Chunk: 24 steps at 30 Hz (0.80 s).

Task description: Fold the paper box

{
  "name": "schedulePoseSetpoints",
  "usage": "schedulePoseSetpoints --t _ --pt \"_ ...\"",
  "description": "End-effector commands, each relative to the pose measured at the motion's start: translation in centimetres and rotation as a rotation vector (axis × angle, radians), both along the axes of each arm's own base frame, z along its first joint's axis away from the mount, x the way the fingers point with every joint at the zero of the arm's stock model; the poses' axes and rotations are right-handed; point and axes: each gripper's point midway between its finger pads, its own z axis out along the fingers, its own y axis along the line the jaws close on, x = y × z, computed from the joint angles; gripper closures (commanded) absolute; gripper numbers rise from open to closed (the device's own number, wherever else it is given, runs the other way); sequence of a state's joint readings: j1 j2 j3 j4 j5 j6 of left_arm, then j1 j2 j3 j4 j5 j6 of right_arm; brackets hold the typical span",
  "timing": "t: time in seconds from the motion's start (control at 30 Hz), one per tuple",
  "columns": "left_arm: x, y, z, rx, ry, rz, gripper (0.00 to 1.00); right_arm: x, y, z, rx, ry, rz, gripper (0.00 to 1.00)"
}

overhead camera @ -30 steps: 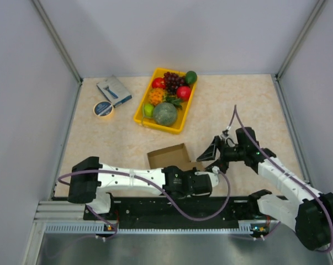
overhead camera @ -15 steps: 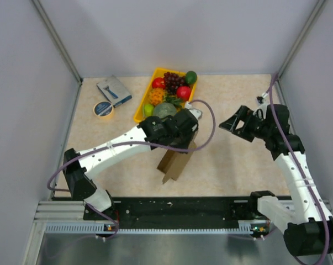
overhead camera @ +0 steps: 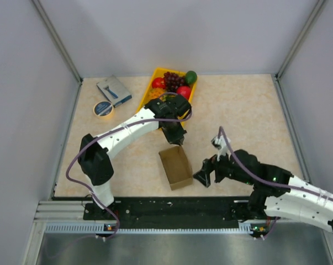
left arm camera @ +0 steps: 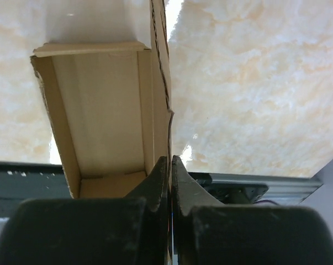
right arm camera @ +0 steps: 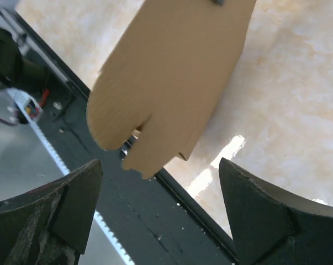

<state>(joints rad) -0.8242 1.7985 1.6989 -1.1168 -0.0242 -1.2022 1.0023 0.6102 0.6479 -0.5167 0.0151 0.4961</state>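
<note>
Right gripper [overhead camera: 202,174] has swung in wide open beside the paper box [overhead camera: 175,167]; left gripper [overhead camera: 179,140] pinches its wall.

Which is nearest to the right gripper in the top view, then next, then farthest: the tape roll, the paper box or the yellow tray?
1. the paper box, right beside the right gripper, toward the near edge.
2. the yellow tray, far side, middle.
3. the tape roll, far side, left.

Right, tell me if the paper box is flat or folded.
Folded: the paper box is an open-topped tray with raised walls, one pinched between the left fingers.
</note>
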Motion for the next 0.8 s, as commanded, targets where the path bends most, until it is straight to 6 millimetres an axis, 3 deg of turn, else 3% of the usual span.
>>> schedulePoseSetpoints --t 0.0,0.07,0.17,0.33,0.43,0.77 --pt "0.3 1.6 1.7 -0.013 0.035 0.288 1.00 2.2 -0.1 0.9 -0.129 -0.212 -0.171 0.15" --pt "0.7 2.2 2.1 -0.021 0.023 0.325 1.00 1.4 0.7 -0.3 -0.194 -0.227 -0.155 0.16" --pt "1.1 2.6 2.5 -0.023 0.007 0.371 1.00 2.3 1.0 -1.1 -0.245 -0.258 -0.226 0.21" --pt "0.8 4.1 2.7 0.046 0.005 0.427 1.00 4.3 0.2 -0.6 -0.367 -0.283 -0.392 0.38" --pt "0.6 4.4 2.6 0.044 0.012 0.450 1.00 4.7 1.4 -0.5 -0.400 -0.291 -0.392 0.43" --pt "0.7 4.9 3.3 0.015 -0.008 0.512 1.00 5.0 2.5 -0.7 -0.367 -0.297 -0.393 0.92"
